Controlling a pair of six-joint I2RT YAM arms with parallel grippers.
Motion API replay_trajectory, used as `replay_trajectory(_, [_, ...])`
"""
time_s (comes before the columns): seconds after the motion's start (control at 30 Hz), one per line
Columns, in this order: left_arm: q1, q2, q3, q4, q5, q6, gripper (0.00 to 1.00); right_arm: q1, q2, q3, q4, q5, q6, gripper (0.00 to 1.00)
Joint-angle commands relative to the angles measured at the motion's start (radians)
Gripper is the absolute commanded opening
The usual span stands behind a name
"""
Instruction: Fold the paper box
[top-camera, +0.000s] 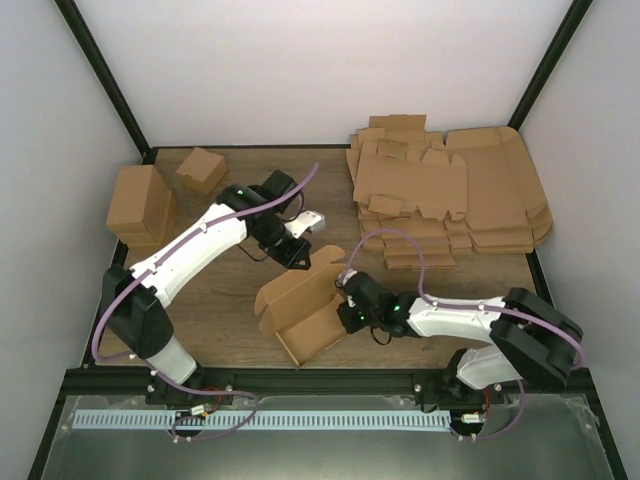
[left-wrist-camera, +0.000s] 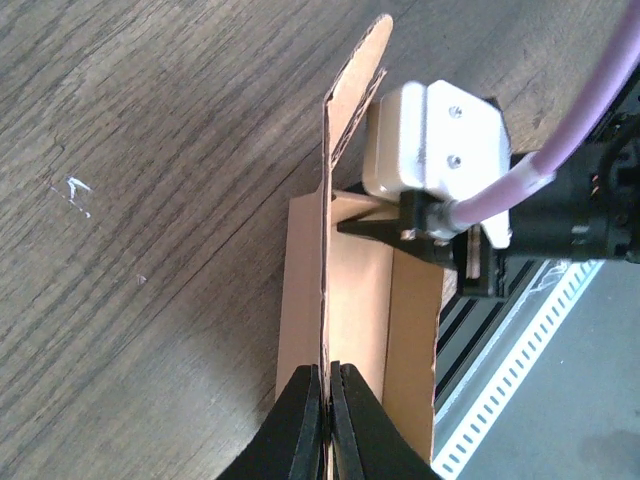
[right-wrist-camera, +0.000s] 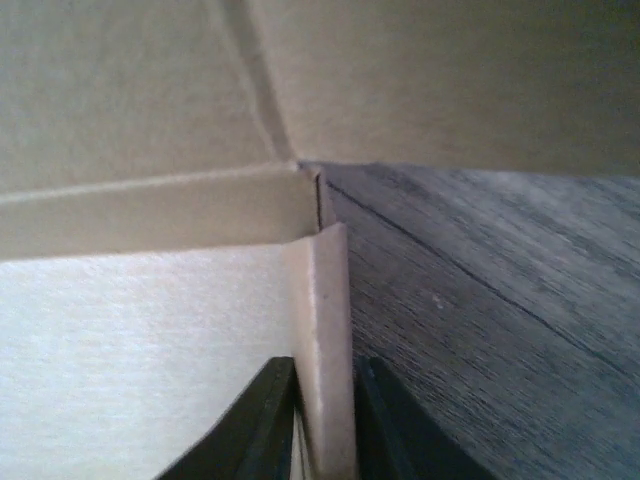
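The paper box is a half-folded brown cardboard tray in the middle of the table, its walls partly raised. My left gripper is at its far end, shut on a thin upright wall of the box, seen edge-on between the black fingers. My right gripper is at the box's right side, closing on a folded-over side wall whose doubled edge sits between the fingers. The box floor shows pale on the left in the right wrist view.
A pile of flat die-cut cardboard sheets lies at the back right. Folded brown boxes and a small cube-like box stand at the back left. The table's metal front rail runs below the arm bases.
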Motion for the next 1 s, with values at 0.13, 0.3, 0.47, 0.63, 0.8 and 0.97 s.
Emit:
replay_trajectory(0.13, [-0.001,0.01,0.007,0.045,0.063,0.005,0.04,0.131,0.141,0.105,-0.136,0.264,0.173,0.05])
replay_trajectory(0.3, [-0.001,-0.001,-0.009,0.054,0.085,0.006,0.04,0.151,0.197,0.167,-0.252,0.389,0.245,0.01])
replay_trajectory(0.47, [-0.001,-0.012,-0.035,0.069,0.09,0.004,0.04,0.157,0.186,0.161,-0.23,0.387,0.245,0.16])
replay_trajectory(0.63, [-0.001,-0.018,-0.051,0.073,0.081,0.001,0.04,0.157,0.1,0.124,-0.186,0.366,0.24,0.34])
replay_trajectory(0.8, [0.0,-0.02,-0.052,0.068,0.074,-0.002,0.04,0.157,0.04,0.119,-0.195,0.354,0.221,0.43])
replay_trajectory(0.97, [-0.001,-0.021,-0.053,0.075,0.073,-0.01,0.05,0.157,0.013,0.115,-0.202,0.324,0.201,0.45])
